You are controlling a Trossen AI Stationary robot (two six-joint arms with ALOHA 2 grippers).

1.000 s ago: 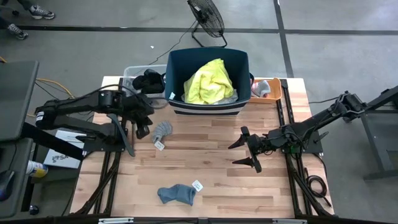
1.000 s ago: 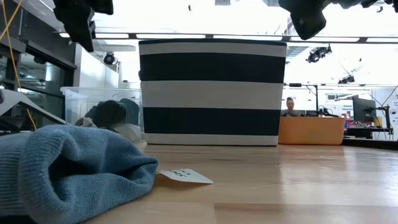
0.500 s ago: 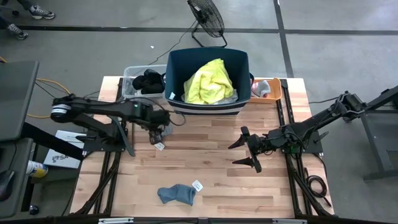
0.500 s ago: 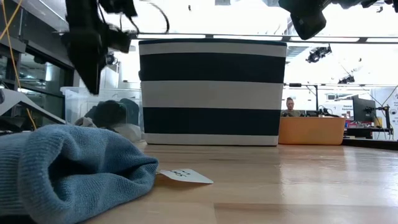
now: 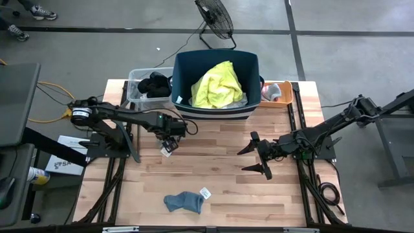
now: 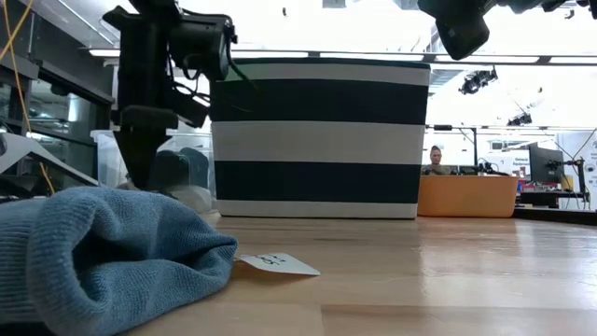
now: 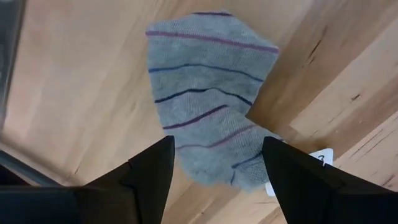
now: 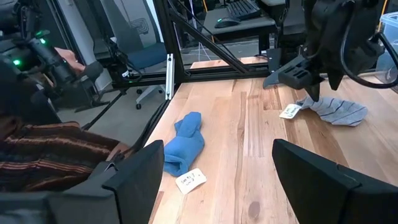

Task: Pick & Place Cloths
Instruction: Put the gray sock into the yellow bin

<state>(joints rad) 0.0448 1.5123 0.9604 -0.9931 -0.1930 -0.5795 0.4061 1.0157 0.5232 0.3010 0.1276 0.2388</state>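
A grey striped sock [image 7: 208, 106] lies flat on the wooden table in front of the navy tub [image 5: 182, 65]; its white tag [image 5: 167, 151] lies beside it. My left gripper [image 7: 217, 165] points down over the sock's tag end, open, one finger on either side of that end. From the right wrist view it hangs low over the sock [image 8: 339, 111]. A blue sock [image 5: 184, 202] lies near the table's front edge. A neon yellow shirt [image 5: 218, 84] lies in the tub. My right gripper [image 5: 253, 157] waits open at mid-table right. My left gripper comes at the grey sock's tag end [image 7: 239, 177] from above with its fingers apart. Whether the fingertips touch the cloth, I cannot tell. The sock lies flat on the table.
A clear box [image 5: 137, 76] with black cloths stands left of the tub. A small orange tray [image 5: 278, 90] stands right of it. In the low view my left fingertips show above the blue sock [image 6: 103, 252]. Bare wood lies between the two socks.
My left gripper has come down and gone toward the table's right, from beside the grey sock to right over it, tipping from a slant to point down. The grey sock and its tag lie where they were.
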